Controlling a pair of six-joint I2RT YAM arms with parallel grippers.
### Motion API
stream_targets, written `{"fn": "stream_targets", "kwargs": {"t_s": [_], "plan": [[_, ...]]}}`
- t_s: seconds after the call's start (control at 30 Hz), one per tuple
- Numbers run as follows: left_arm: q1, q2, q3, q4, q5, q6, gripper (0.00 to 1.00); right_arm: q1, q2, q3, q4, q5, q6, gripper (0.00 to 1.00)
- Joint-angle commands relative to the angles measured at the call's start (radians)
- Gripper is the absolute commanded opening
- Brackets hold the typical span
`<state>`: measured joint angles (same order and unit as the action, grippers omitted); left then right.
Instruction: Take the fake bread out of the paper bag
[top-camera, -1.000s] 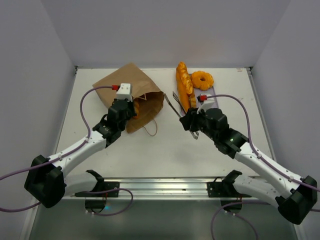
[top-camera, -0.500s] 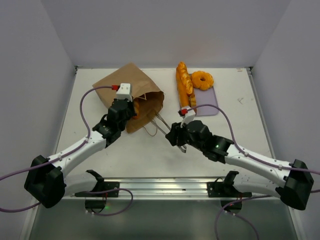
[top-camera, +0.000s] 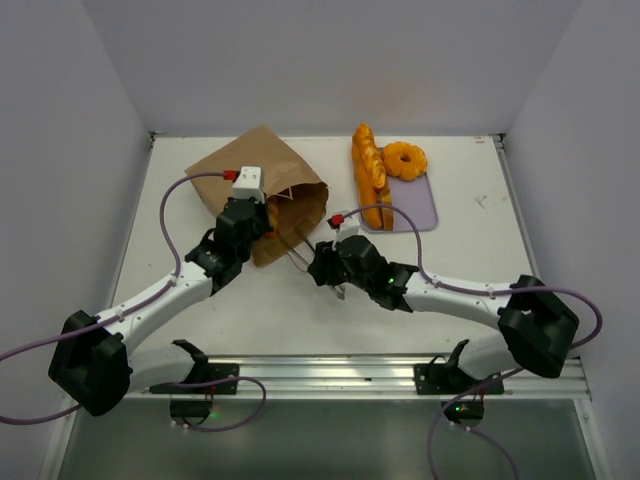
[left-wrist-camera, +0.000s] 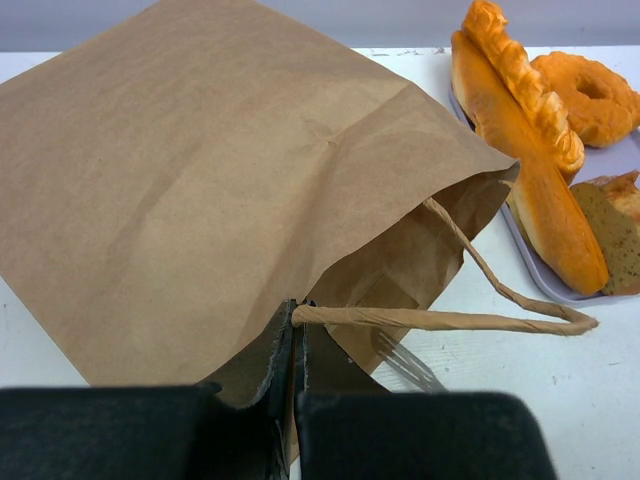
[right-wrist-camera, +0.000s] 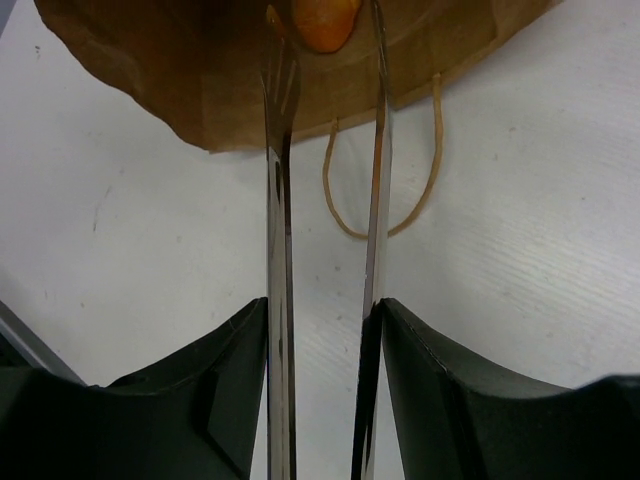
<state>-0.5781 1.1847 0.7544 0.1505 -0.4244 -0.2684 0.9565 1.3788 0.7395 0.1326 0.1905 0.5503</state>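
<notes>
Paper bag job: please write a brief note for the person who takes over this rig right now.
Left gripper: shut on the bag at its mouth.
Right gripper: holding the tongs, tips at the bag mouth, either side of a bread piece inside.
Done: loaves and ring lie on the tray.
Left: pull that piece out. Whether more is inside cannot be seen.

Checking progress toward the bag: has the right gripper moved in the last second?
Yes. The right gripper, holding the tongs, has swung left from beside the tray to the mouth of the bag.
</notes>
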Motion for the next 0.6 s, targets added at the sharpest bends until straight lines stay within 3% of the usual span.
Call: {"fn": "stream_targets", "kwargs": {"t_s": [0.0, 0.57], "plan": [[0.007, -0.022, -0.009, 0.061, -0.001, 0.011, 0.00, 0.004, 0.049, 0.095, 0.120, 0.020, 0.017, 0.52], [0.007, -0.023, -0.010, 0.061, -0.001, 0.012, 0.00, 0.004, 0.298, 0.284, 0.177, 0.087, 0.048, 0.59]]}}
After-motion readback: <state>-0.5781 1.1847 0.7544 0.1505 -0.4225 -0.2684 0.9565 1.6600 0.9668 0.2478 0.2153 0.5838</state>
